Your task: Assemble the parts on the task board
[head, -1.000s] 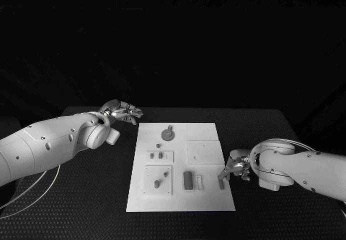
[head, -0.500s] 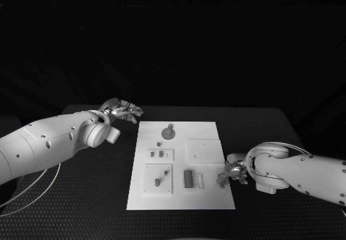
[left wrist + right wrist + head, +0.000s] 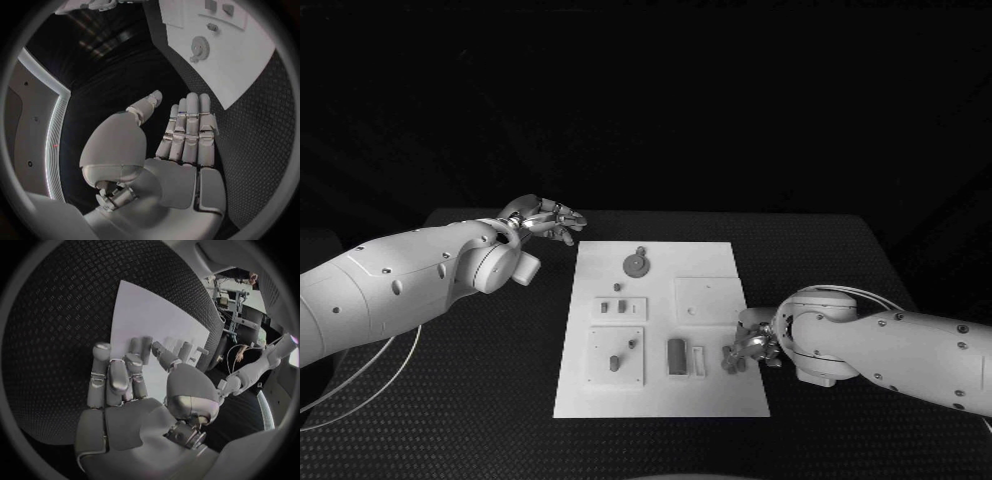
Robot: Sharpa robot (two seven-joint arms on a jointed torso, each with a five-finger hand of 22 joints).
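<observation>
Black textured table [image 3: 848, 250], dark room. White flat task board [image 3: 711, 400] mid-table w/ small grey parts, round gear-like part [image 3: 636, 265] at far end. Right hand [image 3: 750, 347] over board's near right edge, fingers part-curled toward upright part [image 3: 676, 357], prob. reaching; can't tell if holding anything. Left hand [image 3: 545, 222] parked off far left corner, fingers straight, nothing held.

One task board [image 3: 711, 400] is seen on one table [image 3: 502, 400], several small parts [image 3: 636, 265] are counted on it, and two robot hands [image 3: 545, 222] [image 3: 754, 348] are spotted.

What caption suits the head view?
Right hand reaches over the white task board; left hand hovers open beyond its far corner.
</observation>
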